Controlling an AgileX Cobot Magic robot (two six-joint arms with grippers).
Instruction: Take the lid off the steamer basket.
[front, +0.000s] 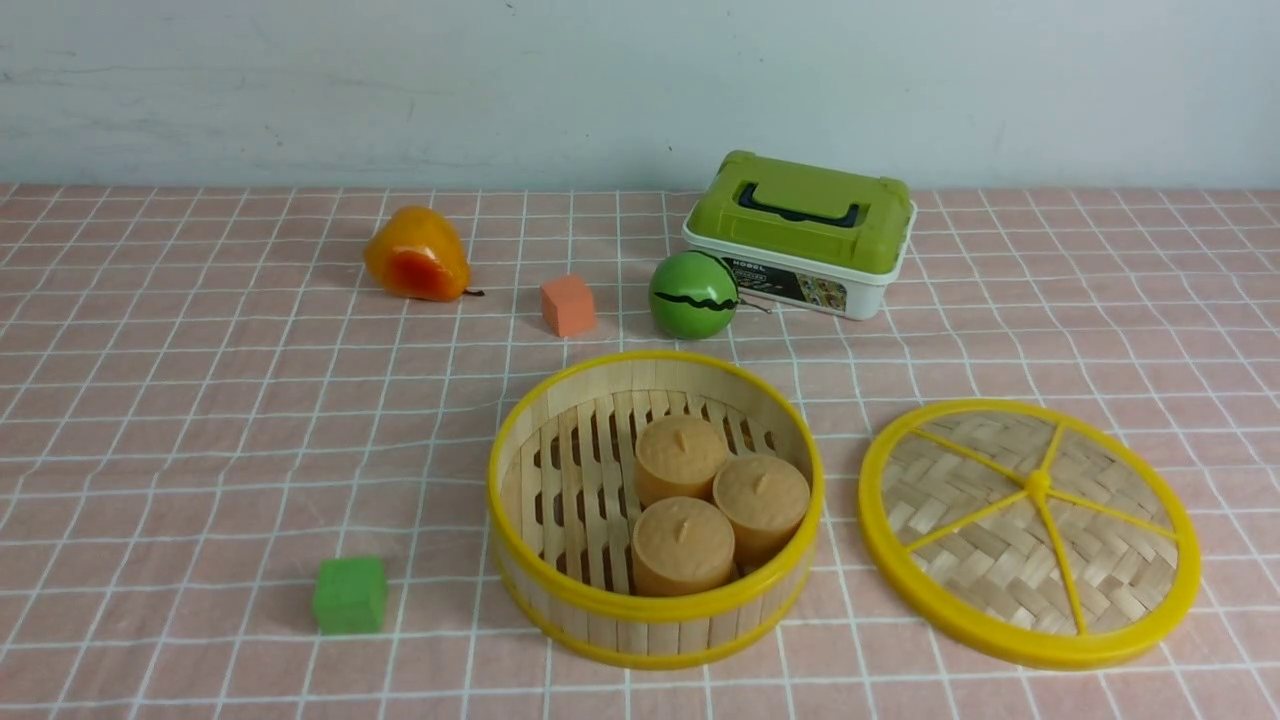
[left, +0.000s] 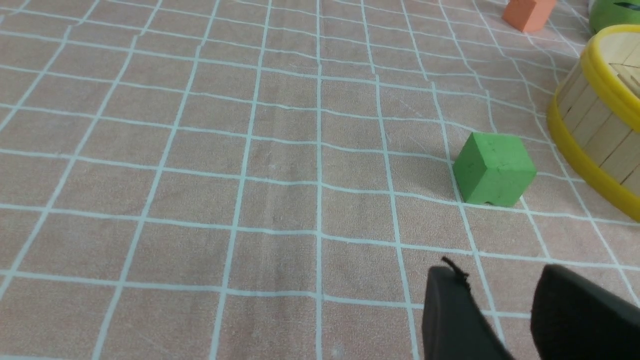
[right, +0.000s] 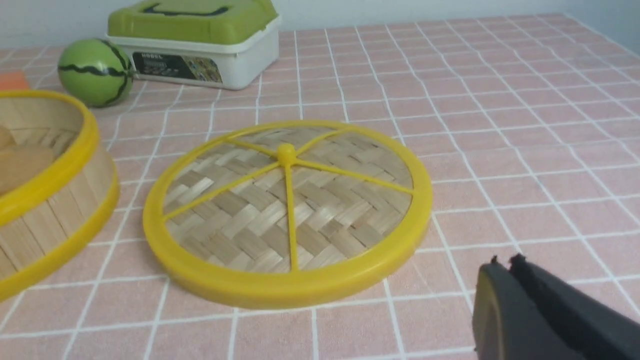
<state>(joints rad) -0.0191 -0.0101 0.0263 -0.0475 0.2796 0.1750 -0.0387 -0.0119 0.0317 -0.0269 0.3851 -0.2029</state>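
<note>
The steamer basket (front: 655, 500) stands uncovered at the table's middle front, with three tan buns (front: 720, 505) on its slatted floor. Its rim also shows in the left wrist view (left: 600, 75) and the right wrist view (right: 55, 170). The lid (front: 1030, 530) lies flat on the cloth to the basket's right, apart from it, knob up (right: 287, 210). Neither arm shows in the front view. My right gripper (right: 505, 261) is shut on nothing, hovering near the lid's front edge. My left gripper (left: 500, 272) stands open and empty over bare cloth.
A green cube (front: 349, 594) (left: 492, 169) sits left of the basket. Behind it are an orange cube (front: 567, 304), a small green melon ball (front: 693, 294), a white box with a green top (front: 800, 232) and an orange pear (front: 416, 255). The wall closes the back.
</note>
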